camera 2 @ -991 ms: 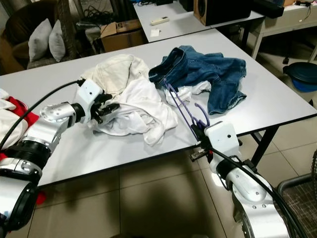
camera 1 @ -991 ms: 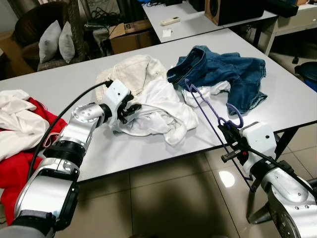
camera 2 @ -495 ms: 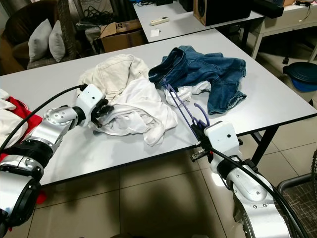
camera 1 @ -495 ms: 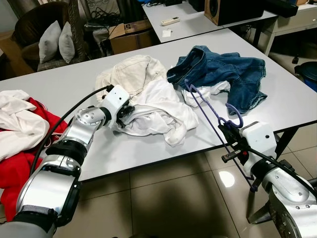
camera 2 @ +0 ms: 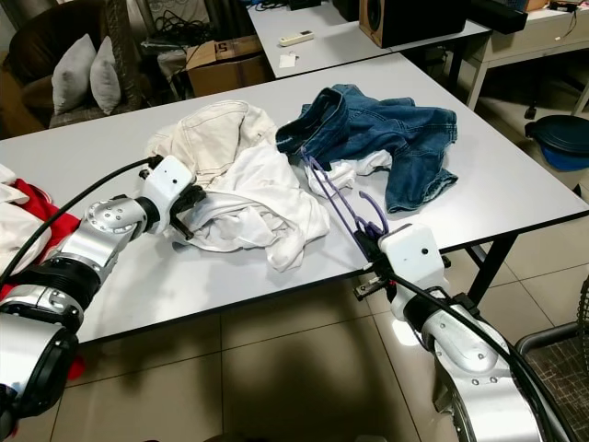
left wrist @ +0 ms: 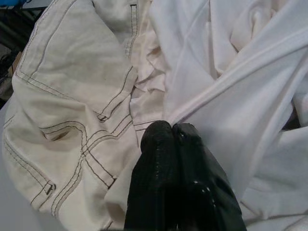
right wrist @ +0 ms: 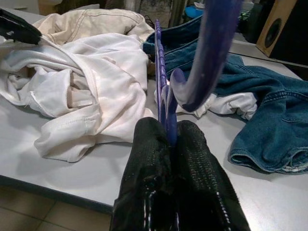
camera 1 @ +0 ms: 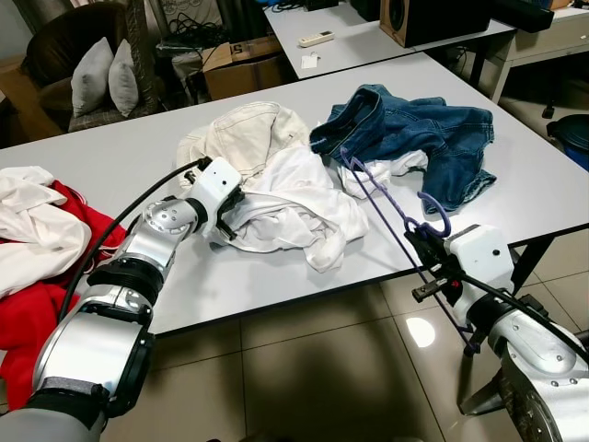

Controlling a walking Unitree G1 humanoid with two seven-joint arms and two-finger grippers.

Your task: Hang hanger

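Clothing is lying heaped across a grey table [camera 1: 276, 285] over a glossy tiled floor [camera 1: 304, 368]: a white shirt [camera 1: 294, 207] against cream trousers [camera 1: 248, 133], blue jeans [camera 1: 414, 129] beyond them, and red and white garments [camera 1: 28, 249] spilling over the table's left end. The left gripper [left wrist: 171, 131] is pinching a fold of the white shirt with its fingers pressed together, while the right gripper [right wrist: 168, 132], at the table's near edge, is clamping the purple hanger [camera 1: 386, 207], whose frame is slanting up toward the jeans. Behind, a second table is carrying a remote control [camera 1: 317, 39] and a speaker [camera 1: 433, 18], with a cushioned chair [camera 1: 83, 69] sitting in the back left corner.
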